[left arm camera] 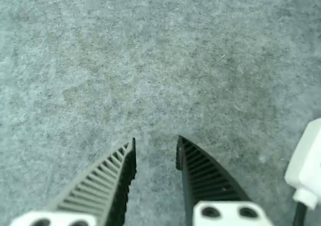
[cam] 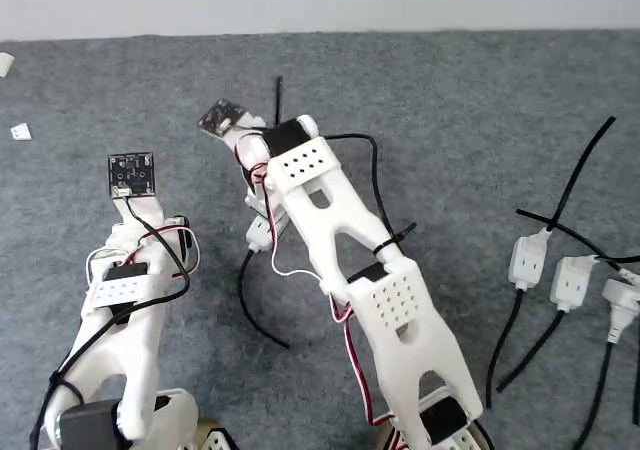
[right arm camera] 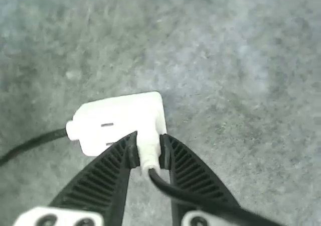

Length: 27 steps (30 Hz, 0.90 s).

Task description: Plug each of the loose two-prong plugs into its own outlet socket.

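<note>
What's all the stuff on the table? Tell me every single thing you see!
grey mat: one, grey, covering the table
socket block: one, white, black cord, on the mat at the right gripper's tips
white plug: one, white, black cord, pinched in the right gripper, against the socket block
corded white pieces: three, white, black cords, at the table's right side
white scraps: two, white, far left corner
left gripper: one, black fingers, open over bare mat
right gripper: one, black fingers, shut
arms: two, white, side by side

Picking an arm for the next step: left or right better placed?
Right. The right hand is shut on a white plug against the socket; the left hand hangs open over bare carpet.
</note>
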Tool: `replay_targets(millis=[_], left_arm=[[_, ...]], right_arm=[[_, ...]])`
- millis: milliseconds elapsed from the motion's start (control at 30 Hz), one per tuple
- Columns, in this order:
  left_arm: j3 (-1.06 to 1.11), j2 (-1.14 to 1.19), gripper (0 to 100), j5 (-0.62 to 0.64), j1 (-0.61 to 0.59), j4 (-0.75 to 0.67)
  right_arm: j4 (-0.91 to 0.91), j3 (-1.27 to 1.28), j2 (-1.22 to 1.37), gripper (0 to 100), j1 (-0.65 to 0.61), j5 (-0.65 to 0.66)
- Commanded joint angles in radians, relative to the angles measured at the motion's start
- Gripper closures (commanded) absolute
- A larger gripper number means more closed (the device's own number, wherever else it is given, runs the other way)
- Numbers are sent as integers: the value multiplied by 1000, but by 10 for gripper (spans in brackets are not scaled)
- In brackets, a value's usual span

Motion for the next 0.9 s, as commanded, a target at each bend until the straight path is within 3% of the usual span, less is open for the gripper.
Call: replay_targets(millis=[0, 333, 600, 867], left_arm=[[-5, -31, 877, 3, -5, -8], [-5, -31, 877, 3, -5, -8], [-5, -31, 877, 3, -5, -8], [-5, -31, 877, 3, -5, -8]], right_arm=[[113, -74, 99, 991, -27, 63], [191, -302, 216, 984, -22, 81], [183, -387, 211, 801, -81, 26], [191, -417, 216, 797, -96, -80]])
